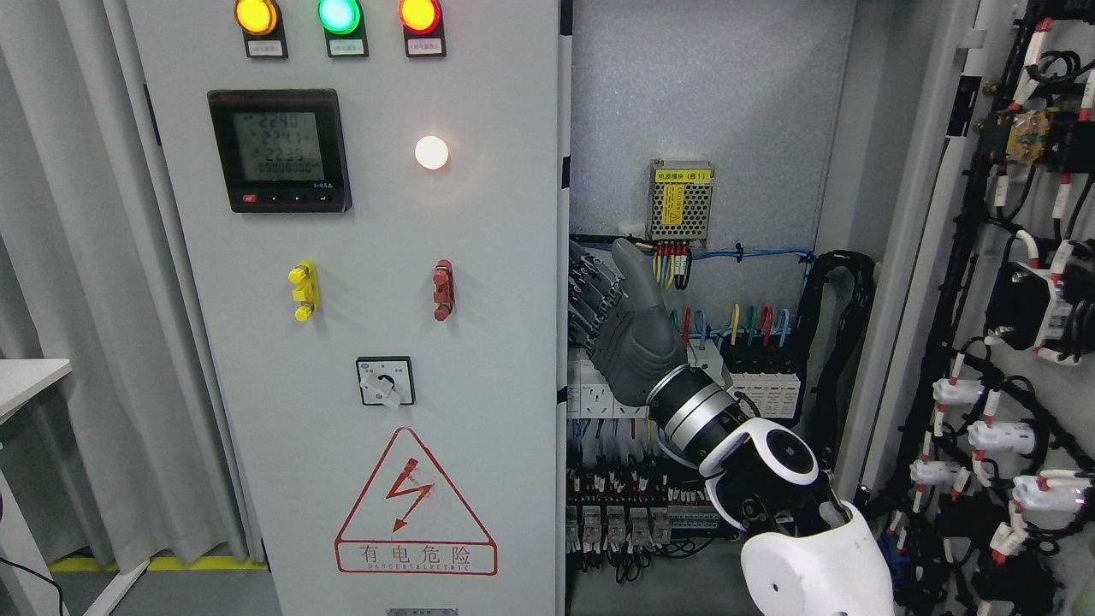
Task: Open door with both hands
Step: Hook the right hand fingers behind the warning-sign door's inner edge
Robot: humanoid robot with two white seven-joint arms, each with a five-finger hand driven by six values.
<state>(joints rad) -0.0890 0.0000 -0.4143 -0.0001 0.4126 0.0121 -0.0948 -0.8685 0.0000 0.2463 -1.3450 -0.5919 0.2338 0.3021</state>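
Note:
The grey left door (479, 359) of the electrical cabinet is closed; it carries four lit lamps, a meter and a red warning triangle. The right door (1009, 282) stands swung open at the right, its wired inner side showing. My right hand (599, 295) reaches up from the lower right into the open cabinet. Its dark fingers (588, 295) reach, open, behind the free right edge of the left door, with the thumb pointing up. The fingertips are partly hidden by that edge. My left arm does not show.
Inside the cabinet sit a power supply box (681, 201), coloured wires, terminal rows (761, 389) and a black cable chain (843, 342) close behind the hand. A white table corner (26, 381) and grey curtains (77, 257) are at the left.

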